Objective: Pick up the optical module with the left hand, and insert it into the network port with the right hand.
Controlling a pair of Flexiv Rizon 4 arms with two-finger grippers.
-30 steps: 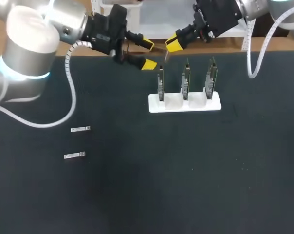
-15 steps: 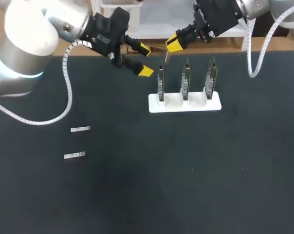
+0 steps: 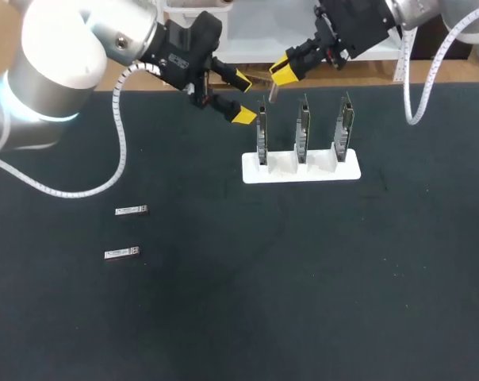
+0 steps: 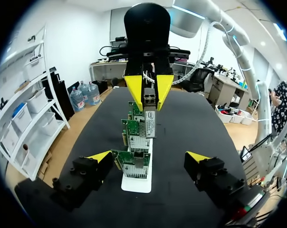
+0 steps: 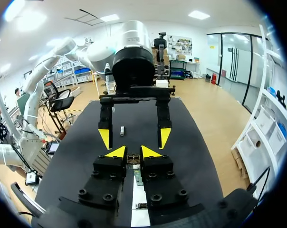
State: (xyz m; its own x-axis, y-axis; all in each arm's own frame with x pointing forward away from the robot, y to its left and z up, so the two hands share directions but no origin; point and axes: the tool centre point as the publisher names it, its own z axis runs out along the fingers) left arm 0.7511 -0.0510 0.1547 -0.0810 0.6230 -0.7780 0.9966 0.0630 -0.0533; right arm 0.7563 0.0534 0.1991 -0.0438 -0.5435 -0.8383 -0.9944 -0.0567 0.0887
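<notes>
Black table (image 3: 224, 317): left gripper (image 3: 242, 98) wide; right gripper (image 3: 281, 73) seemingly pinching optical module (image 4: 150, 118), mostly hidden.

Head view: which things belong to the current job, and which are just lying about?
In the job:
- optical module, gripped by the right gripper
- left gripper, open beside it
- three network cards upright in the white stand

Lying about:
- two spare modules flat on the table, over on its left part, untouched
</notes>
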